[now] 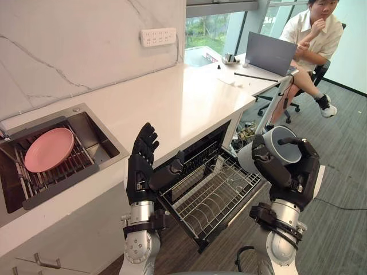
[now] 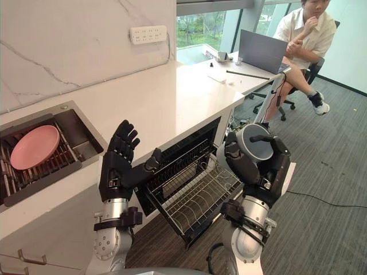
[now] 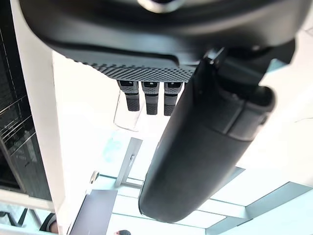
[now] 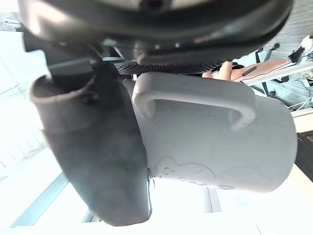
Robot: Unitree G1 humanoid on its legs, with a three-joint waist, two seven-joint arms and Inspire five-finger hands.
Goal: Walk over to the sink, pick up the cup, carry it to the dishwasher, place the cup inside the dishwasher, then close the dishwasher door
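Right hand (image 1: 293, 172) curled round grey cup (image 1: 282, 143), seemingly over dishwasher rack (image 1: 212, 197); left hand (image 1: 140, 172) spread beside white counter (image 1: 172, 97).

Bright daylight pours in through the windows (image 1: 212, 28) at the far end, the white desk (image 1: 172, 100) gleams evenly, shadows soft; wrist views blow out white, the cup (image 4: 220, 142) backlit and grey.

Cup (image 1: 282, 144) in right hand (image 1: 293, 173) (beside dishwasher (image 1: 209, 197))
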